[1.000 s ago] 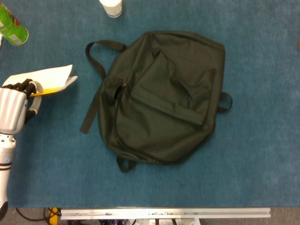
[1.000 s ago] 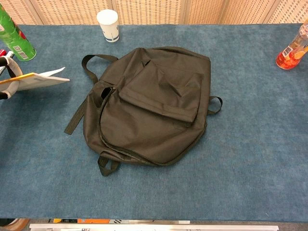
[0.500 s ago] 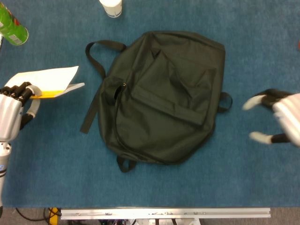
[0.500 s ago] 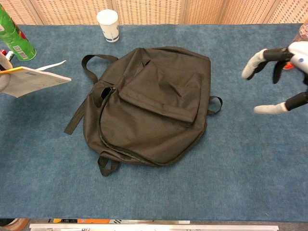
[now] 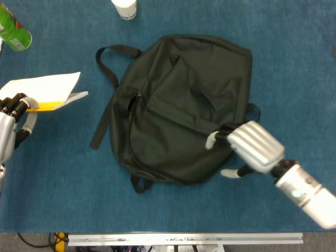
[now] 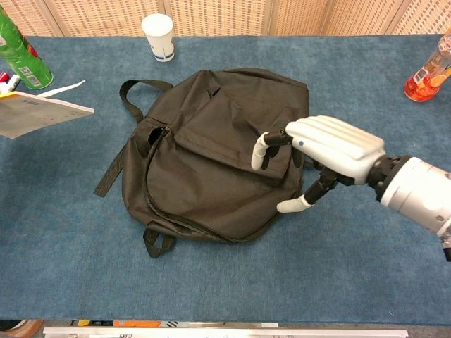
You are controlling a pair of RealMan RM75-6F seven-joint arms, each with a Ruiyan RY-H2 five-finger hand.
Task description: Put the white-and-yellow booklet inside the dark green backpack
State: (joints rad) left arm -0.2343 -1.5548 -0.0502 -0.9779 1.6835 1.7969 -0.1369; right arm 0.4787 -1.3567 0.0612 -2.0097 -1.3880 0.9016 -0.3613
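Left hand: at the 9 o'clock edge of the head view, left hand [image 5: 11,118] has its fingers closed on the near corner of the white-and-yellow booklet [image 5: 44,90]; the chest view shows the booklet but not this hand.
Right hand: right hand [image 6: 320,151] hangs over the 4 o'clock corner of the dark green backpack [image 6: 211,151], fingers curled downward and spread from the thumb, nothing between them; whether the fingertips touch the fabric cannot be told.
Booklet: white sheet with a yellow band along its lower edge, held clear of the blue table mat [image 6: 232,282], at 9 o'clock from the backpack and well apart from it.
Backpack: lies flat at the centre of the mat, front pocket up, its flap creased; a curved zip line runs down the 9 o'clock side.
Straps: a shoulder strap [image 5: 107,55] loops out at 10 o'clock and trails down the left side; a small loop shows at 6 o'clock.
Green bottle: green bottle [image 6: 21,53] stands at the 10 o'clock corner, just behind the booklet in the chest view.
White cup: white cup [image 6: 158,35] stands at 12 o'clock, beyond the backpack's top edge.
Orange bottle: orange bottle [image 6: 426,74] stands at 2 o'clock near the mat's right edge.
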